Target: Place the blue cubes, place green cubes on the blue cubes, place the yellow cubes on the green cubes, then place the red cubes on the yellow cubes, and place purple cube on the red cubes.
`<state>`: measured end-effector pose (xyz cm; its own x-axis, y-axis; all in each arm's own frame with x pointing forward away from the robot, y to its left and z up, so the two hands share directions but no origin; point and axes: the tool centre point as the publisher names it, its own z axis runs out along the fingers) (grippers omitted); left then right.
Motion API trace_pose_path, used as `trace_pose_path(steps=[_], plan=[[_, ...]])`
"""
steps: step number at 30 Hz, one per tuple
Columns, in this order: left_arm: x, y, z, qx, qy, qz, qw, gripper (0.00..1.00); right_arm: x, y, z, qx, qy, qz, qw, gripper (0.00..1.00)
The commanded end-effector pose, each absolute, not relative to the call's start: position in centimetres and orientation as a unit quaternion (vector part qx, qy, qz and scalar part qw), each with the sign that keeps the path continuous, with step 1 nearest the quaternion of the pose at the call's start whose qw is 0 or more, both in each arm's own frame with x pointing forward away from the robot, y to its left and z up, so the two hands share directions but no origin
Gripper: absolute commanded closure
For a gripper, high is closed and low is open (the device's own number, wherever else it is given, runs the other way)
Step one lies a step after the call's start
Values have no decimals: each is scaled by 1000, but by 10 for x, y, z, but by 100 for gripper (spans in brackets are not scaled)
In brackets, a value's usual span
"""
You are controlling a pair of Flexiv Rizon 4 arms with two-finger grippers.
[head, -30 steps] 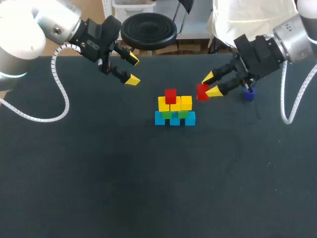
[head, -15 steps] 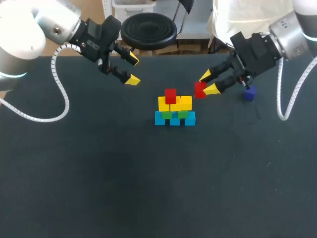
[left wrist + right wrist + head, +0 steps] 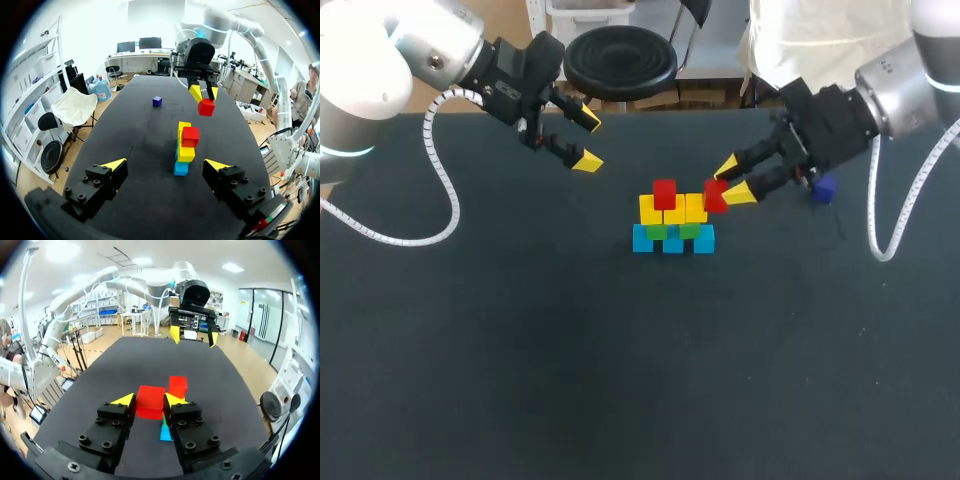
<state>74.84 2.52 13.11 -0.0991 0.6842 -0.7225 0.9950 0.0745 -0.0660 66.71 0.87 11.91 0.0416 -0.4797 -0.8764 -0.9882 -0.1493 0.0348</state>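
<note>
Right gripper fingers are narrow, clamped from two sides on the held red cube, just right of frame centre in the head view. This cube hangs at the right edge of the yellow cubes; contact with them cannot be told there. Left gripper fingers are spread wide with nothing between them, upper left of centre, well apart from the stack.

Stack at frame centre on the table: three blue cubes in a row at the base, green cubes on them, the yellow cubes above, and the placed red cube on top left of the yellow row. Purple cube sits on the table at the right, beside the right arm.

The left wrist view sees the stack end-on as one column and shows the held red cube in the air, beyond it and higher than the placed red cube, apart from the stack. The right wrist view shows the placed red cube just ahead of its fingers. The purple cube shows only in the head and left wrist views.
</note>
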Motion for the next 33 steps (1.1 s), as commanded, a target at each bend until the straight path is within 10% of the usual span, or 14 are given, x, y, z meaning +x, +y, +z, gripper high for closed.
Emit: trace_pose_path(steps=[1, 33], plan=[[750, 25, 131, 616, 682, -290, 267, 0, 673, 10, 112, -639, 572, 412, 308, 100], [750, 25, 131, 616, 682, -290, 267, 0, 691, 23, 109, -649, 578, 408, 281, 100]])
